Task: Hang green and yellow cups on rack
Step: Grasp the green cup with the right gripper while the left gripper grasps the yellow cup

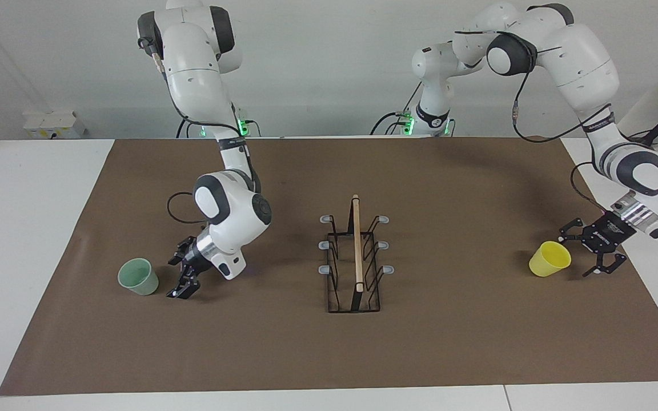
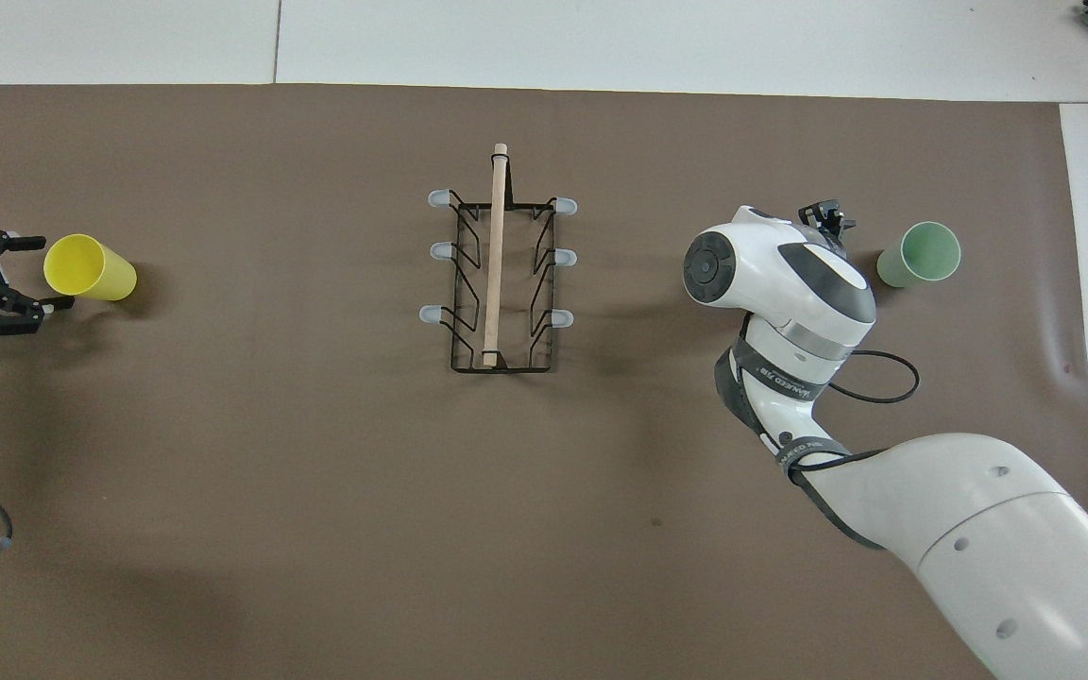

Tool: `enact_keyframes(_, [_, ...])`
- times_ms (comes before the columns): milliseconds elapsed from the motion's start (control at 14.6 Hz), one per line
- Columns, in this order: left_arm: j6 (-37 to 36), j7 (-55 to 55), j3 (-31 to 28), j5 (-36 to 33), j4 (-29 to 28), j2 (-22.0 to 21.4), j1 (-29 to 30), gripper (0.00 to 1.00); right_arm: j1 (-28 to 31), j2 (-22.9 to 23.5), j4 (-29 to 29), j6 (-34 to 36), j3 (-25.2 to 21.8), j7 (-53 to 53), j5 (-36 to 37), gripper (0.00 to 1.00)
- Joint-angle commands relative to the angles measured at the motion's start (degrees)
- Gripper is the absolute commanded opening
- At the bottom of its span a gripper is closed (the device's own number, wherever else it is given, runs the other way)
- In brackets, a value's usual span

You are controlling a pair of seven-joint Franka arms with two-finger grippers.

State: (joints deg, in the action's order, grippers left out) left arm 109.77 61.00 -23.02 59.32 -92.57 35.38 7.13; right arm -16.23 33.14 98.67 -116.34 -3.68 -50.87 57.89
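- Brown mat (image 1: pixel 432 354) fills the middle of both frames, with every piece of the job lying on it and nothing yet hung.
- Right arm (image 1: pixel 215 171) descends from the upper left of the facing view; left arm (image 1: pixel 580 68) curves in from the upper right.
- Rack (image 1: pixel 355 257) stands at frame centre in both views, wooden bar (image 1: pixel 357 242) on top, all six grey-capped prongs bare.
- Yellow cup (image 1: pixel 550 258) stands upright at centre right of the facing view, next to the left gripper (image 1: pixel 583 256), whose jaws stand spread just beside the rim without closing on it.
- Green cup (image 1: pixel 138 276) sits upright at lower left of the facing view; right gripper (image 1: pixel 185 281) hangs just beside it, jaws apart and empty.
- Judged from this: both pick-ups are about to begin, and both hangings remain.
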Motion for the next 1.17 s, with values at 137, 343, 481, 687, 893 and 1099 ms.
enact_keyframes(137, [4.91, -3.69, -0.27, 7.28, -9.28, -4.09, -2.91, 1.00, 2.69, -1.59, 5.91, -5.02, 0.34, 2.44, 9.76, 1.00])
enact_keyframes(343, [8.08, -6.32, -0.27, 11.32, -11.13, -4.35, -5.63, 1.00, 3.48, -2.11, 7.85, -6.70, 0.34, 2.44, 14.34, 1.00])
enact_keyframes(481, [9.40, -6.77, -0.18, 12.04, -11.49, -4.35, -6.34, 1.00, 4.45, -2.20, 8.73, -8.19, 0.26, 2.44, 17.24, 1.00])
enact_keyframes(687, [13.35, -6.86, -0.01, 12.04, -11.40, -4.26, -8.45, 1.00, 5.77, -2.20, 9.08, -8.55, 0.34, 2.97, 19.27, 1.00])
enact_keyframes(893, [13.80, -9.30, -0.10, 12.04, -11.05, -4.96, -8.98, 0.33, 6.74, -2.20, 9.26, -8.55, 0.26, 5.60, 20.67, 1.00])
enact_keyframes(1099, [15.99, -11.52, -0.18, 11.96, -10.88, -5.67, -11.08, 0.00, 7.79, -2.20, 9.17, -8.72, 0.26, 7.80, 21.91, 1.00])
